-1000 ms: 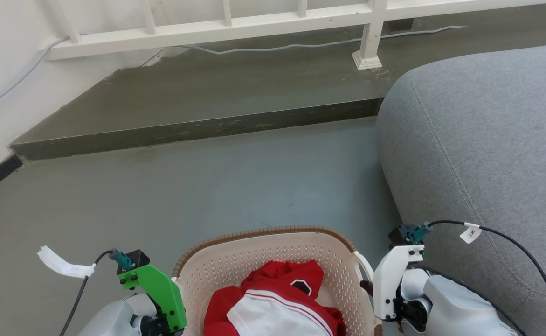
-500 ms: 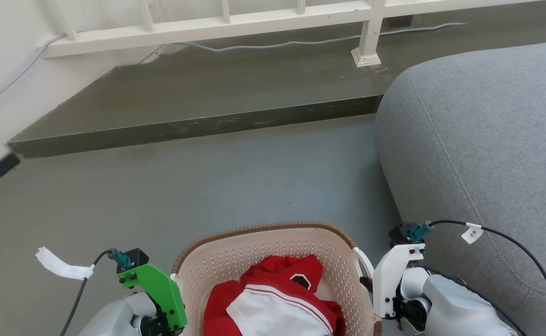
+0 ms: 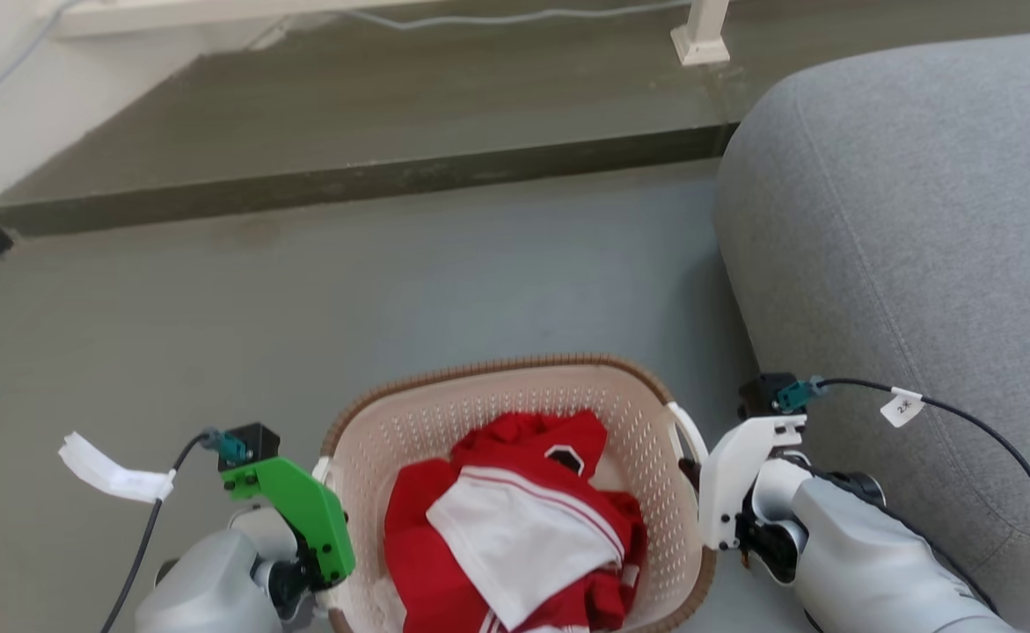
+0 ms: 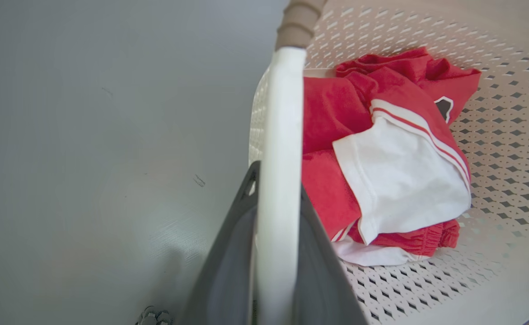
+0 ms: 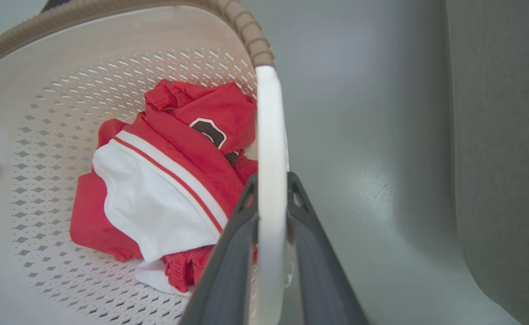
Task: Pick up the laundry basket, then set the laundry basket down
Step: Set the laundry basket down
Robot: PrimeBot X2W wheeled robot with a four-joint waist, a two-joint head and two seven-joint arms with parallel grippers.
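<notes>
- The left pincer (image 4: 277, 180) is closed on the white plastic left handle (image 4: 282, 113) of the rounded cream plastic laundry basket (image 4: 494, 135), which has perforated walls and a brown woven-look rim.
- Its two long dark fingers (image 4: 228, 253) press that handle from both sides, one outside the basket wall and one inside it.
- The right pincer (image 5: 272, 178) grips the matching white plastic right handle (image 5: 269, 113) in the same way. The handle fills the narrow gap between the dark fingers (image 5: 228, 262), which touch it on either side.
- The basket sits directly between the two pincers, with its far brown rim ahead of both.
- Whether the basket's base touches the floor cannot be told.
- A crumpled red and white fabric garment (image 3: 515, 519) lies in the bottom of the basket, inward from each pincer and roughly midway between them.
- A bright green plastic bracket (image 3: 295, 501) sits on the left wrist just behind the left pincer. A dark cable with a white paper tag (image 3: 110, 475) trails outward from it.
- A white plastic bracket (image 3: 734, 475) sits on the right wrist. Its black cable carries a small white label (image 3: 902, 407).
- A large grey fabric cushion (image 3: 919, 220) lies just outside the right pincer and runs on ahead of it.
- The smooth grey floor (image 3: 391, 290) spreads ahead of both pincers and outside the left one.
- Farther ahead is a raised dark concrete step (image 3: 347, 123), with the foot of a white post (image 3: 699, 44) standing on it.
</notes>
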